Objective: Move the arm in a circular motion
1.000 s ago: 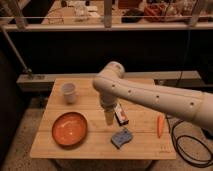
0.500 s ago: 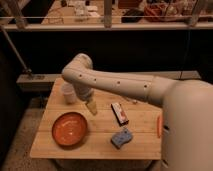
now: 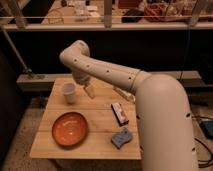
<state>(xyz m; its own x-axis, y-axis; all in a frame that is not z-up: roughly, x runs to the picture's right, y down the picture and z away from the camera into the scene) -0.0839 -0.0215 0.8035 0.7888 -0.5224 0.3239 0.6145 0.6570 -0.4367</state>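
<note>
Above the table (image 3: 95,146), the arm (image 3: 107,75) holds its tool (image 3: 90,92) beside the cup (image 3: 68,92).

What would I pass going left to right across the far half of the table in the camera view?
White cup → gripper at the tip of the arm, just right of the cup → small dark box.

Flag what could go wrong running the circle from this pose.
1. The gripper hangs well above the table, close beside the white cup; a low arc toward the cup could tip it.
2. The arm spans the table's right side near the small box; a dip could clip the box.
</note>
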